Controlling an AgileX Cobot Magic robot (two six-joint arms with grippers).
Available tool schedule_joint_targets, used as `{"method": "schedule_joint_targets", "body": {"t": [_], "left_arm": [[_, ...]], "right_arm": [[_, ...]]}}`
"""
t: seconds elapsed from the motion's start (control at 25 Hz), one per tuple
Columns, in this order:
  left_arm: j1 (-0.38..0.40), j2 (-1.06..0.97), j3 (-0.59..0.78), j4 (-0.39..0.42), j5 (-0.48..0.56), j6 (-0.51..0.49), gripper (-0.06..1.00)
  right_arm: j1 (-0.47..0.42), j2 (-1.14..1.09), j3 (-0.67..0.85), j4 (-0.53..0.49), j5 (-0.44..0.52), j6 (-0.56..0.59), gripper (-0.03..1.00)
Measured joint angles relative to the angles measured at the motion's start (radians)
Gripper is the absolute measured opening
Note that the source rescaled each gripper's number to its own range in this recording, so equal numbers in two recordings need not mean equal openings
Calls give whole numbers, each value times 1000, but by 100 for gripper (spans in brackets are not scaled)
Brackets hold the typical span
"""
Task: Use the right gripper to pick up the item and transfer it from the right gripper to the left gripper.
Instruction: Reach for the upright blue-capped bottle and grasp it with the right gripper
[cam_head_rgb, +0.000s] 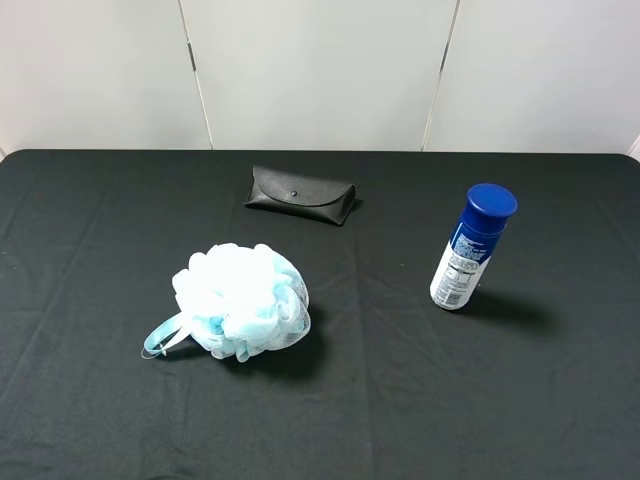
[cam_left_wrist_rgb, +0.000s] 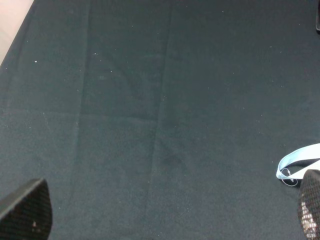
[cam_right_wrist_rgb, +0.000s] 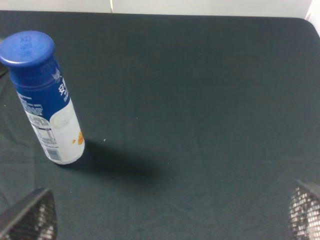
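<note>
A table (cam_head_rgb: 80, 400) draped in black cloth, faintly creased, fills the view up to a pale wall. Three things rest on it, well apart from one another. A fluffy light-blue bath sponge (cam_head_rgb: 240, 298) sits left of centre, its ribbon loop (cam_head_rgb: 160, 340) lying flat on the cloth. A flat black glasses case (cam_head_rgb: 300, 194) lies closed toward the far edge. A bottle (cam_head_rgb: 468, 250) stands on its base at the right, blue cap up.
</note>
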Motion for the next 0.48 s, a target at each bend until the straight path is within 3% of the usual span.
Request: {"method": "schedule_joint_targets", "body": {"t": [0.48], "left_arm": [[0,0,0,0,0,0,96]], "right_arm": [[0,0,0,0,0,0,100]]}}
